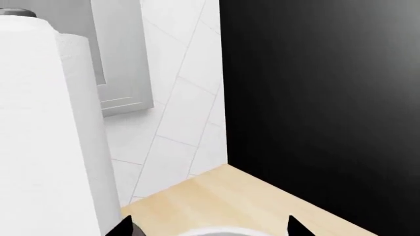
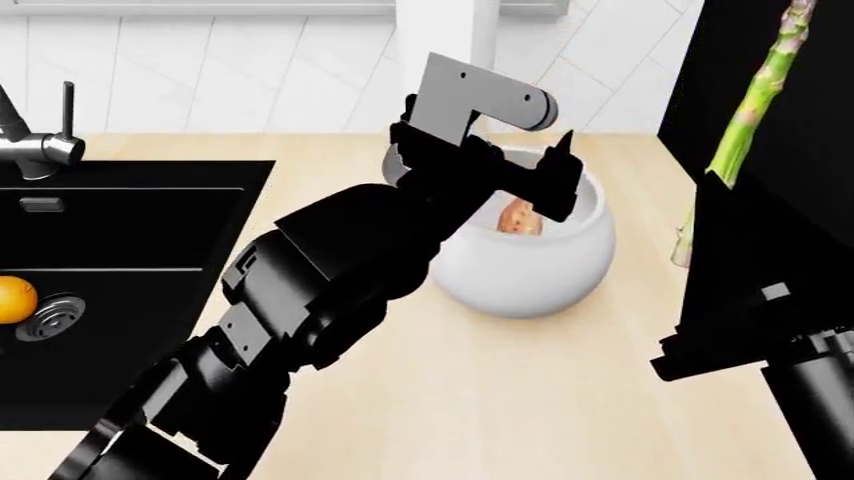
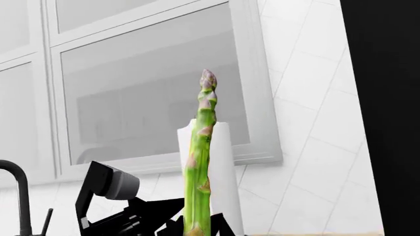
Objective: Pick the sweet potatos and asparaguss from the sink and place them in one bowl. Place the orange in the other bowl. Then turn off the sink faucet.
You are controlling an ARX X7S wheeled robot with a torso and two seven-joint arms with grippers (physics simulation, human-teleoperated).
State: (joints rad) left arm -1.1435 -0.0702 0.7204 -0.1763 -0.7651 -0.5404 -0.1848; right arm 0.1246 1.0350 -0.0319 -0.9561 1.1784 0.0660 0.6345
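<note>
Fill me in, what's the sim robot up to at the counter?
It is sorting produce out of the sink. The right hand holds an asparagus upright, off to the side of the white bowl. The left hand sits over that bowl's mouth, where a sweet potato already lies; whether it is open is unclear. The orange is in the sink by the drain. No second bowl is in view.

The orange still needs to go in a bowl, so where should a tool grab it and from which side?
Grip the orange across its widest middle, coming straight down from above. It is round and smooth, so any pair of opposite sides should serve. It sits on the sink floor beside the drain, and the basin walls likely block a sideways approach. It is partly cut off at the head view's edge.
</note>
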